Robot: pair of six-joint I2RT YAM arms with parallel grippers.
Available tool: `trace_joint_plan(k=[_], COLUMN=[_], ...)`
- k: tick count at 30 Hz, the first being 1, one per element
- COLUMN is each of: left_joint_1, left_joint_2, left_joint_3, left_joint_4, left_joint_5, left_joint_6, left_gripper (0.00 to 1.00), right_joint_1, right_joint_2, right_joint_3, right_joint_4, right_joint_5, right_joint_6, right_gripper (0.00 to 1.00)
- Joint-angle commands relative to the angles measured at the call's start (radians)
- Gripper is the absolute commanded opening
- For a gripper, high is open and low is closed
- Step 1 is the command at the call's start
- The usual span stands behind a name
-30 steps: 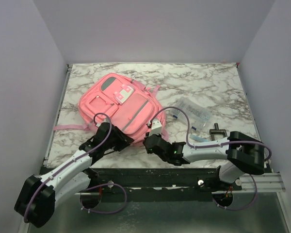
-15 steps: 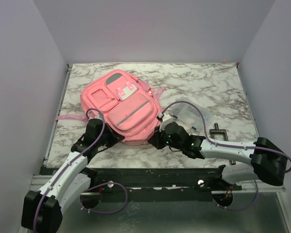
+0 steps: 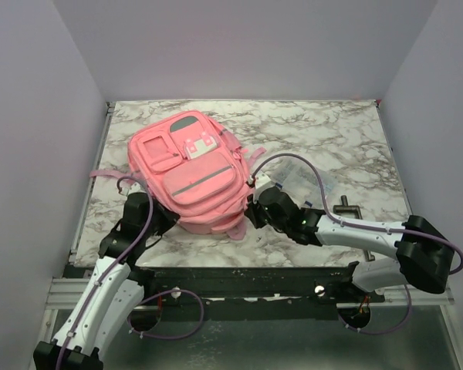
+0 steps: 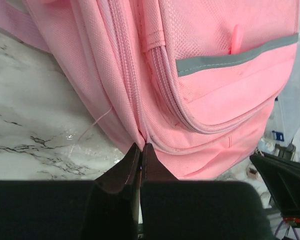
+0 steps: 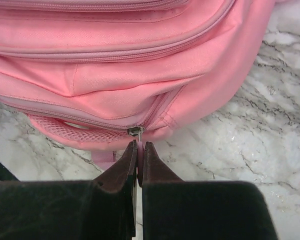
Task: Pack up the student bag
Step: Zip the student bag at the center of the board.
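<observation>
Left gripper (image 4: 140, 150): jaws pressed together at the bag's (image 3: 187, 173) near-left edge, tips pinching the pink fabric right at the zipper seam. Can't tell whether a slider is in there too.
Right gripper (image 5: 138, 146): jaws pressed together on the zip pull (image 5: 136, 131) at the bag's near-right corner; the metal slider sits just past the tips, with a pink tab between them.
Bag lies flat on the desk (image 3: 332, 131), left of centre, front pockets up, grey trim and white patch showing. Its top end faces the arms and its bottom points to the far-left. One strap trails off its left side.
A clear pouch (image 3: 305, 176) lies right of the bag, behind the right arm, not touching the bag. A small black part (image 3: 345, 209) sits further right, near the desk edge.
</observation>
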Motion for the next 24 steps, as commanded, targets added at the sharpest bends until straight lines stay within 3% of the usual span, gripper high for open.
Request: trace_joint_plan(k=[1, 3, 4, 5, 6, 10, 13, 15, 17, 20, 24], left_joint_1=[0.041, 0.041, 0.042, 0.041, 0.041, 0.042, 0.032, -0.019, -0.146, -0.364, -0.539], left_joint_2=[-0.046, -0.049, -0.057, -0.07, -0.093, -0.182, -0.191, -0.15, -0.084, -0.011, 0.044], left_joint_3=[0.093, 0.12, 0.14, 0.153, 0.158, 0.121, 0.059, 0.043, 0.064, 0.105, 0.138], left_joint_4=[-0.126, -0.147, -0.18, -0.205, -0.21, -0.01, 0.179, 0.234, 0.2, 0.143, 0.129], left_joint_5=[-0.302, -0.278, -0.277, -0.281, -0.266, -0.007, 0.216, 0.261, 0.179, -0.058, -0.274], left_joint_6=[0.012, 0.008, -0.012, -0.043, -0.053, 0.04, 0.085, 0.133, 0.221, 0.326, 0.39], left_gripper=[0.1, 0.47, 0.7, 0.87, 0.92, 0.91, 0.88, 0.87, 0.85, 0.8, 0.79], right_joint_1=[-0.013, -0.013, -0.013, -0.013, -0.013, -0.014, -0.013, -0.014, -0.02, -0.036, -0.085], right_joint_2=[-0.033, -0.049, -0.055, -0.06, -0.067, -0.072, -0.039, -0.033, -0.039, -0.053, -0.055], right_joint_3=[-0.004, -0.026, -0.035, -0.04, -0.049, -0.11, -0.099, -0.094, -0.091, -0.074, -0.055], right_joint_4=[-0.049, 0.029, 0.059, 0.081, 0.111, 0.268, 0.299, 0.309, 0.306, 0.266, 0.205], right_joint_5=[0.109, -0.053, -0.133, -0.199, -0.283, -0.459, -0.487, -0.473, -0.464, -0.465, -0.501], right_joint_6=[-0.166, -0.202, -0.205, -0.203, -0.193, -0.117, -0.049, -0.007, 0.033, 0.056, 0.079], right_gripper=[0.0, 0.01, 0.0, 0.01, 0.01, 0.01, 0.01, 0.0, 0.0, 0.01, 0.01])
